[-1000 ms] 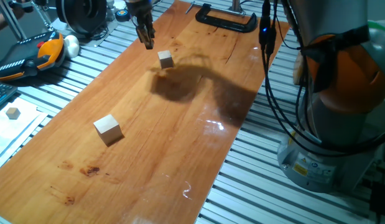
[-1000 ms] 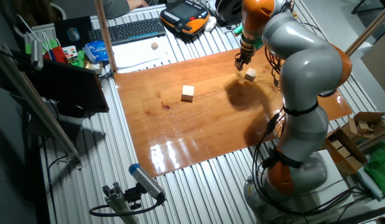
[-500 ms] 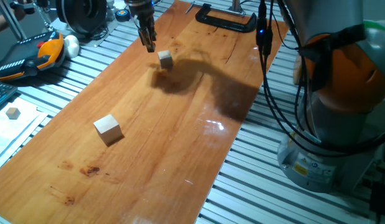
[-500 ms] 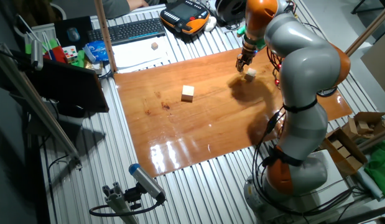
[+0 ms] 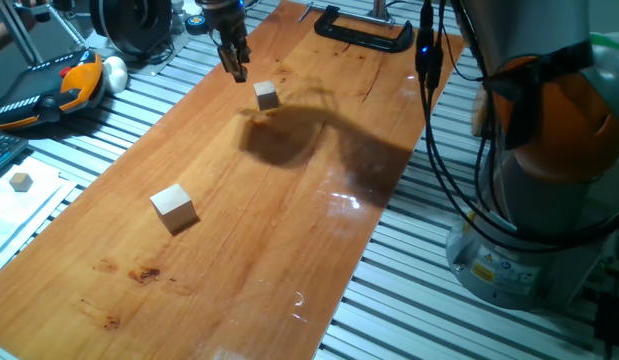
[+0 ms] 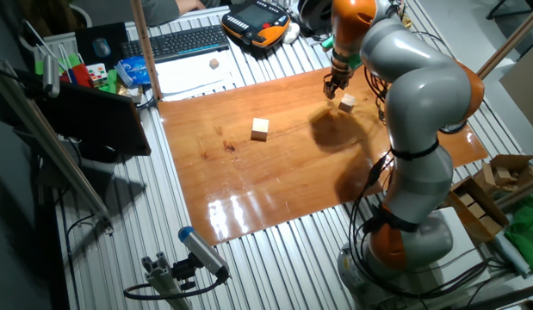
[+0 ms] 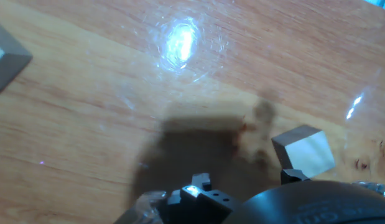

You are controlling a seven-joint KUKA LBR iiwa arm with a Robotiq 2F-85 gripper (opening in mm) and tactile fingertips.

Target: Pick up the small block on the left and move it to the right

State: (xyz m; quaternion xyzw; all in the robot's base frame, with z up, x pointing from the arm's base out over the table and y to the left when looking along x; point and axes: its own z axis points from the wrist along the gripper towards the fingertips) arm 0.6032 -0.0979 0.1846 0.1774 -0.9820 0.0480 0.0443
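The pincer (image 5: 235,68) hangs well above the wooden surface (image 5: 289,220), beside the small block (image 5: 266,96) and not touching it; in the other fixed view the pincer (image 6: 331,87) sits to one side of the block (image 6: 346,103), with bare wood visible between them. The fingers are part open and hold nothing, though no view resolves the gap clearly enough to say how wide it is. In the hand view the small block (image 7: 304,152) lies off toward the edge of the frame rather than between the fingers, so the approach appears to be misaligned. The larger wooden cube (image 5: 174,208) stands well apart, nearer the middle of the surface, and plays no part in the task.

The step in hand, as judged here, is alignment before the grasp. To do it well, the pincer should spread wider than the block, shift sideways until the block is centred in the hand view, and turn so the fingers meet two opposite flat faces. Only then should it descend. A light cube on smooth wood is likely to slide if a fingertip clips its edge.
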